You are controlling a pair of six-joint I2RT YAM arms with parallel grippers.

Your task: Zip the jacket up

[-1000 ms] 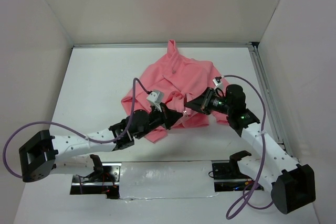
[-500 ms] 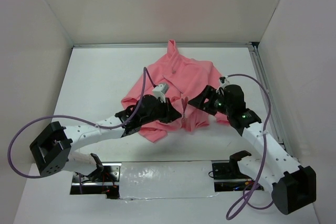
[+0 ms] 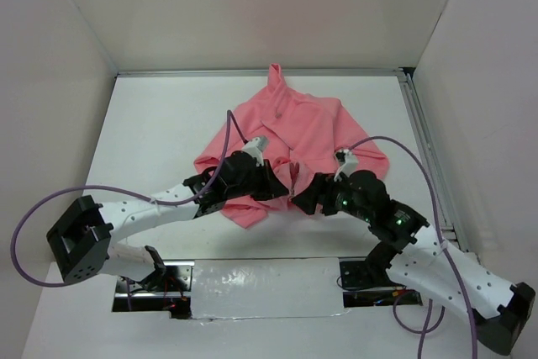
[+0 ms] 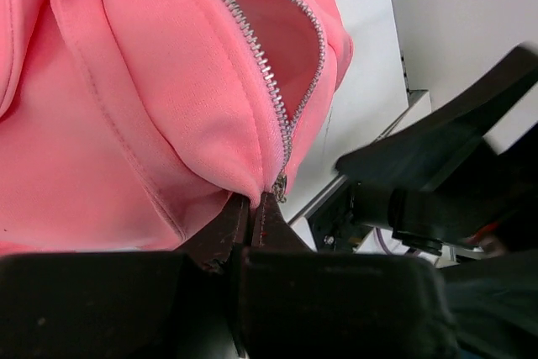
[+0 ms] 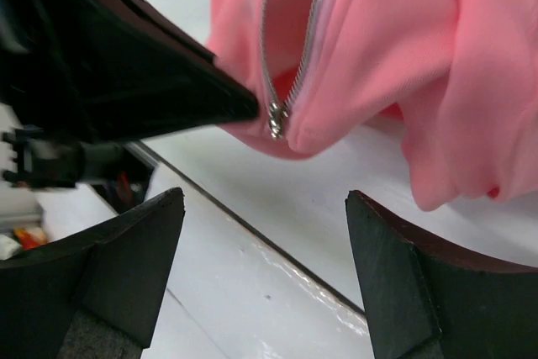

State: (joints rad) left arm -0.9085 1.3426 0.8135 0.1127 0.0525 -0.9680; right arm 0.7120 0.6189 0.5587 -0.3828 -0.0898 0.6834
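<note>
The salmon-pink jacket [image 3: 298,124] lies crumpled at the middle of the table, hood toward the far wall. My left gripper [image 3: 286,188] is shut on the jacket's bottom hem [image 4: 239,176] right beside the zipper slider [image 4: 279,184]. Above the slider the silver zipper teeth [image 4: 262,65] spread apart in a loop. My right gripper [image 3: 304,203] hangs open just near of that hem, holding nothing. In the right wrist view the slider [image 5: 276,120] dangles beyond the open right gripper [image 5: 265,199], with the left gripper's dark finger [image 5: 168,81] beside it.
White walls enclose the table on three sides. A metal rail [image 3: 424,149] runs along the right side. A taped strip and cut-outs [image 3: 261,285] line the near edge by the arm bases. Purple cables [image 3: 34,216] loop off both arms.
My right gripper has opened, let go of the jacket and drawn back toward the near edge. The left gripper has kept its grip on the hem and lowered it slightly while turning.
</note>
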